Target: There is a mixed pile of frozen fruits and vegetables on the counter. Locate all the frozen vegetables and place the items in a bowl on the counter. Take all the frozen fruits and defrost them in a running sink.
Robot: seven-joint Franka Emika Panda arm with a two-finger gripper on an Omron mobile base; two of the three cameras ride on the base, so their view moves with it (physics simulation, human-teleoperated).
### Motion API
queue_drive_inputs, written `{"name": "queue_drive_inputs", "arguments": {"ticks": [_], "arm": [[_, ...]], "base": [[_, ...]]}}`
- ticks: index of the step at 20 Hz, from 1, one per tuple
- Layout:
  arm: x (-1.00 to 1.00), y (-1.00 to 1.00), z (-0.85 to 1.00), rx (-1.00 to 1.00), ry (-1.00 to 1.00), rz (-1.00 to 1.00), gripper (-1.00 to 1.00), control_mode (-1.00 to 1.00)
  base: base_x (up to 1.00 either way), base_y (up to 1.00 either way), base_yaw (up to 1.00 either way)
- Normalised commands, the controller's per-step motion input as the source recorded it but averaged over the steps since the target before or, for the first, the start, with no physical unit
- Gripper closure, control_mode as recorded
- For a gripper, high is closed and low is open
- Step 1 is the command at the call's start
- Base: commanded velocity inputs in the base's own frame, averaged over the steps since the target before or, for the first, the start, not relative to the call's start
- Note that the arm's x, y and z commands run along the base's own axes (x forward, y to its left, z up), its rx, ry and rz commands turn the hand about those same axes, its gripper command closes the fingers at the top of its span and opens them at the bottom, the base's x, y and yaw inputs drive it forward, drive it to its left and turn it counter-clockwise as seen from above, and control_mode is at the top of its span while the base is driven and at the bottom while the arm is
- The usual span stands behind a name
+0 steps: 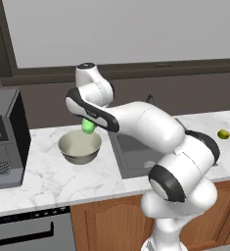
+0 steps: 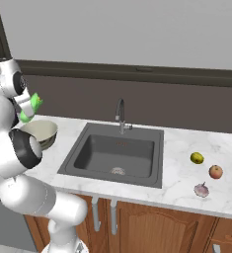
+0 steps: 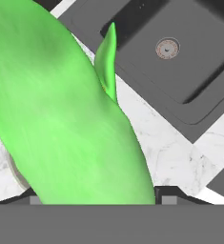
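My gripper (image 1: 88, 126) is shut on a bright green lumpy vegetable (image 1: 88, 128), which hangs just above the back rim of the pale bowl (image 1: 64, 145) on the marble counter (image 1: 48, 181). The right base view shows the vegetable (image 2: 33, 105) above the bowl (image 2: 44, 134), left of the dark sink (image 2: 137, 143). The hand view has the vegetable (image 3: 70, 124) up close, with the sink (image 3: 194, 52) beyond. A yellow-green fruit (image 2: 197, 158), a red fruit (image 2: 215, 171) and a pale pinkish vegetable (image 2: 201, 189) lie on the counter right of the sink. The yellow-green fruit (image 1: 223, 134) also shows at the far right.
A dark appliance (image 1: 6, 137) stands on the counter left of the bowl. The curved faucet (image 2: 120, 116) rises behind the sink. Wooden cabinets (image 2: 137, 222) run below the counter edge.
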Motion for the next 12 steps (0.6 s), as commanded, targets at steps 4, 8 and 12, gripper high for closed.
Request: {"name": "queue_drive_inputs", "arguments": {"ticks": [4,8,12], "arm": [[0.55,0.29,-0.23,0.02,-0.12,-0.01,1.0,-1.0],[0.1,-0.01,-0.27,0.01,-0.03,0.0,1.0,-1.0],[-0.27,0.0,-0.33,0.06,0.03,-0.01,1.0,-1.0]], "base": [[0.0,0.0,0.0],[0.0,0.0,0.0],[0.0,0.0,0.0]]}}
